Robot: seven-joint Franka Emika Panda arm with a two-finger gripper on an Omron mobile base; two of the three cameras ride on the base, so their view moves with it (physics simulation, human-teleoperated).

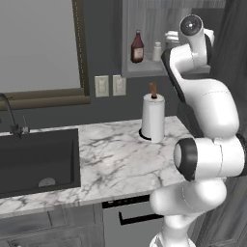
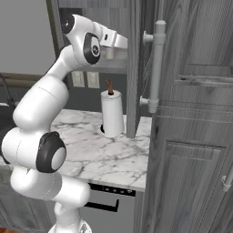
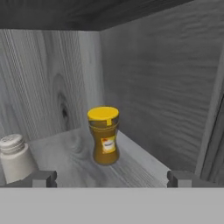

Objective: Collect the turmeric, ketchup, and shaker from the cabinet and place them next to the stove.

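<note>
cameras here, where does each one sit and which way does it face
Left base view: behind the arm's left, facing sink, ketchup, shaker; arm at right.
Right base view: behind its right, facing cabinet; arm at left. Both share the paper-towel roll.
Hand view: on the hand, facing turmeric; open end effector tips below.

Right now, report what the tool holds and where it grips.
Nothing is held. The tool is open, short of the turmeric on the cabinet shelf.

Paper-towel roll [image 1: 153,119] upright on marble counter [image 1: 111,159] beside sink [image 1: 38,161].
</note>
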